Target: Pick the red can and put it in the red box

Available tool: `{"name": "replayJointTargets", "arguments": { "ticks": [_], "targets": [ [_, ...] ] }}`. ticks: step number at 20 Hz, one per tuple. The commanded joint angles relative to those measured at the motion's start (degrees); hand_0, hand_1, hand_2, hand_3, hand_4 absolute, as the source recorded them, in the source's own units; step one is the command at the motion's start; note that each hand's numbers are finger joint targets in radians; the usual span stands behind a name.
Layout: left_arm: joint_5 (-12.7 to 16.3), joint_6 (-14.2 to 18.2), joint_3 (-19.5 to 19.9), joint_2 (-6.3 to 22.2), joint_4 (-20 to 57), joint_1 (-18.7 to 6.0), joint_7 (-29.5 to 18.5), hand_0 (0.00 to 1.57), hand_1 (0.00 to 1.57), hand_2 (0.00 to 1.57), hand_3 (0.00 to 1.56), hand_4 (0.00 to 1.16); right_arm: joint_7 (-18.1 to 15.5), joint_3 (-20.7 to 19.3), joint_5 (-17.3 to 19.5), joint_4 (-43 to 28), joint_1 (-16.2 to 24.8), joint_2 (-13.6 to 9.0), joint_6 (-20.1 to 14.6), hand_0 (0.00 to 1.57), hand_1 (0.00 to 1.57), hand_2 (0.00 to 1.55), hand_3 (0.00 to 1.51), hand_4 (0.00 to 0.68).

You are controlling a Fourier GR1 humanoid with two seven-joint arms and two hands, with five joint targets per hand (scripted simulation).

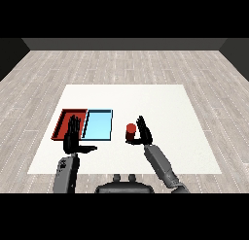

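The red can stands upright on the white table, just right of the light blue tray. My right hand is right beside the can on its right, fingers straight and pointing up, not curled round it. The red tray lies at the left, next to the light blue tray. My left hand hovers over the red tray's near edge, fingers straight, thumb pointing right, holding nothing.
The two trays lie side by side on the table's left half. The table's near edge runs just below both forearms. Grey wooden floor surrounds the table.
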Motion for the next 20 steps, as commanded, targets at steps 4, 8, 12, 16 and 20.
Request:
{"name": "replayJointTargets", "arguments": {
  "ticks": [4, 8, 12, 16, 20],
  "targets": [
    [0.9, -1.5, 1.0, 1.0, 2.2, -1.1, -0.9, 0.00, 0.00, 0.00, 0.00, 0.00, -4.0, 2.8, -5.9, 11.0, -7.6, 0.0, -2.5, 0.00, 0.00, 0.00, 0.00, 0.000],
    [0.1, 0.7, -1.6, -0.8, -4.5, 1.7, 2.7, 0.00, 0.00, 0.00, 0.00, 0.00, 3.2, 1.4, -1.0, -0.7, -1.1, 0.0, -3.8, 0.00, 0.00, 0.00, 0.00, 0.000],
    [1.6, -0.9, 1.2, 0.7, 0.3, -0.1, 0.9, 0.00, 0.00, 0.00, 0.00, 0.00, -0.2, -1.6, -2.4, 8.2, -5.1, 0.0, -0.8, 0.00, 0.00, 0.00, 0.00, 0.000],
    [-2.9, 1.6, -1.8, -2.0, 2.4, 1.3, -4.1, 0.00, 0.00, 0.00, 0.00, 0.00, -2.3, 6.1, -6.6, 6.6, -4.5, 0.0, -5.7, 0.00, 0.00, 0.00, 0.00, 0.000],
    [0.8, -0.1, 2.0, 1.3, 1.9, -0.9, -0.5, 0.00, 0.00, 0.00, 0.00, 0.00, -2.3, 3.9, -7.3, 10.1, -7.4, 0.0, -3.1, 0.00, 0.00, 0.00, 0.00, 0.000]
  ]
}}
